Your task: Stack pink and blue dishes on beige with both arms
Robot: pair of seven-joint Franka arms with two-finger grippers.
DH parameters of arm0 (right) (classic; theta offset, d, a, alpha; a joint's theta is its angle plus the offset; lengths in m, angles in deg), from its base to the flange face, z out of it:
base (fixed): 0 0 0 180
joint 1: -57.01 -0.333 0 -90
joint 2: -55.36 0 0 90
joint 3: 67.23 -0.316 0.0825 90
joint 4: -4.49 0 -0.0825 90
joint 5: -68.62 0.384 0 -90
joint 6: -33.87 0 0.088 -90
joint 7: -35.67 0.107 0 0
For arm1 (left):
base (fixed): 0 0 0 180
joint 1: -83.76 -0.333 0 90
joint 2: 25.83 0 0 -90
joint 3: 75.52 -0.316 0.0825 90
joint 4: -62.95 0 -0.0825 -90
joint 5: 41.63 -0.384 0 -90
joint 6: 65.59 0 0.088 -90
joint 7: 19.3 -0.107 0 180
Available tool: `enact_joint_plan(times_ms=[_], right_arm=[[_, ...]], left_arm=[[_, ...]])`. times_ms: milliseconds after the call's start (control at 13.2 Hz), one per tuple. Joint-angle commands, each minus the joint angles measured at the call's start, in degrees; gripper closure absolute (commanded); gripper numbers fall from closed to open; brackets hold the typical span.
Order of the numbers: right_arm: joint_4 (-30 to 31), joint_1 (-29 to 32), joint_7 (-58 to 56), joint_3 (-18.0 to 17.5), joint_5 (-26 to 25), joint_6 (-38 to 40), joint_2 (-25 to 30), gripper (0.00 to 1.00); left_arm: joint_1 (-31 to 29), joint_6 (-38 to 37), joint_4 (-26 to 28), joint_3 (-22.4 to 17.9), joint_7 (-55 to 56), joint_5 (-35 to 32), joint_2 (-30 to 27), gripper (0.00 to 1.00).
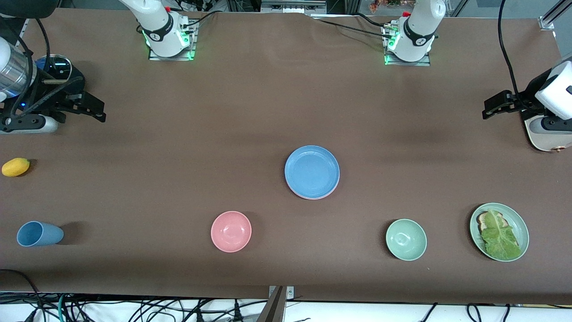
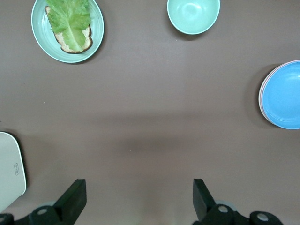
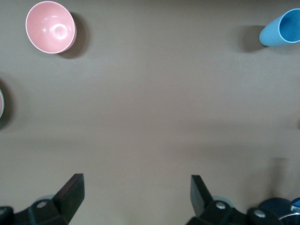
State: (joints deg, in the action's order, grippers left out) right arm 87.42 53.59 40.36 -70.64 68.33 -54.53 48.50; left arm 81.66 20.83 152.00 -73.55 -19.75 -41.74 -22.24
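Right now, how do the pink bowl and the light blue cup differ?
The pink bowl stands upright, mouth up; the light blue cup lies on its side. The bowl is wide and round; the cup is narrower and tapered. The cup lies toward the right arm's end. Both look empty.

The desk (image 1: 178,156) has a brown cover. In its middle sits a stack of plates (image 1: 312,172), blue on top. Nearer to the front camera lie a pink bowl (image 1: 231,231), a green bowl (image 1: 405,239) and a green plate (image 1: 499,231) with lettuce. Toward the right arm's end lie a blue cup (image 1: 39,233), on its side, and a yellow fruit (image 1: 15,167).
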Motion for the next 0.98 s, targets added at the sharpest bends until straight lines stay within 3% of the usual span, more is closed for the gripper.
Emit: enact_joint_plan(times_ms=[0,908], right_arm=[[-0.8,0.5,-0.9,-0.6,-0.5,1.2,0.6,0.0],[-0.5,0.5,-2.0,-0.5,-0.6,2.8,0.8,0.0]], left_arm=[[0.3,-0.6,-1.6,-0.2,-1.2,0.1,0.7,0.0],[0.4,-0.6,-1.6,-0.2,-1.2,0.1,0.7,0.0]])
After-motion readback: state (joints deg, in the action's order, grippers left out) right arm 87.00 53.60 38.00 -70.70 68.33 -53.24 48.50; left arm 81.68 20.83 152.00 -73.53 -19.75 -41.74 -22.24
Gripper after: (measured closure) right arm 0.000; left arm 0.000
